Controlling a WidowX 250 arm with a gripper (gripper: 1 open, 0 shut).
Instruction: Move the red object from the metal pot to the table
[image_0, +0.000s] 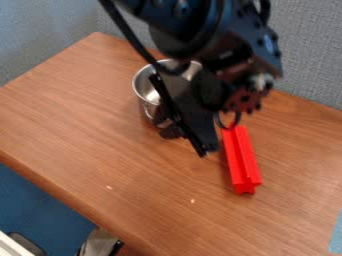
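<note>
Leaning over the table (114, 160) with the gripper (187, 140), just on the near side of the pot (144, 92) and towards the bar (242, 160). Cannot tell from this angle whether open or closed at the fingers, with dark parts overlapping there; no sign of a grip on the bar. On the table all along, by the look of it: the bar, lying flat on bare wood to the right of the pot, far end close by the arm (221, 40) in this view. Cannot judge contact at that end. Looks unfinished as far as the move itself goes; left to do, probably, a lowering onto the bar and a grasp. Would suggest moving over the bar first, clear of the pot's rim and the bar's far end, before any lowering. Tight on the far side, with the grey partition (301, 60) behind the table's far edge. Plenty of open wood to the left and near, well inside the slanting left edge; some room also to the right of the bar. Could nudge the bar or tip the pot with a low sideways sweep.
</note>
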